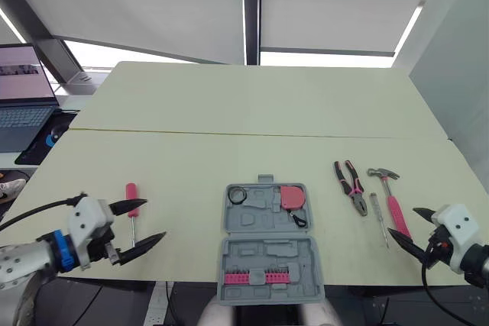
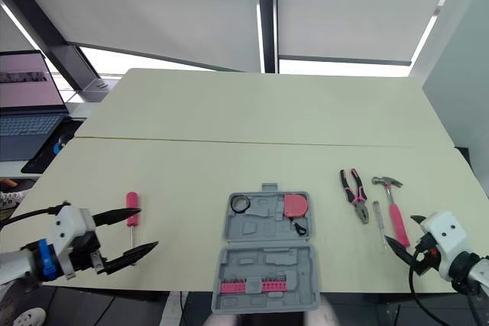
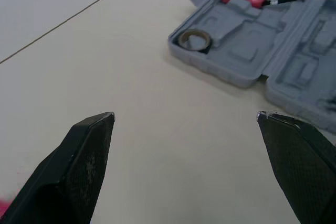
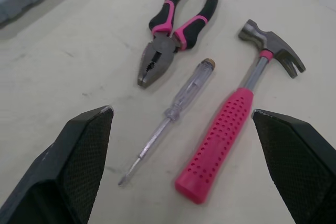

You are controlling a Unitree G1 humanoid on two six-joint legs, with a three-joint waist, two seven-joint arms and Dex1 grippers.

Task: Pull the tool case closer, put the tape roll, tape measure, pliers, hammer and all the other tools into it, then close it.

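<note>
The grey tool case lies open at the table's front middle. In its far half sit a small tape roll and a pink tape measure; a pink bit strip is in the near half. Right of the case lie the pliers, a clear-handled screwdriver and the pink-handled hammer. A pink-handled screwdriver lies left of the case. My left gripper is open beside that screwdriver. Open too, my right gripper hovers at the hammer's handle end, facing the pliers.
A laptop stands off the table's left side. A seam crosses the cream table, whose far half is bare. The case's near half reaches the table's front edge.
</note>
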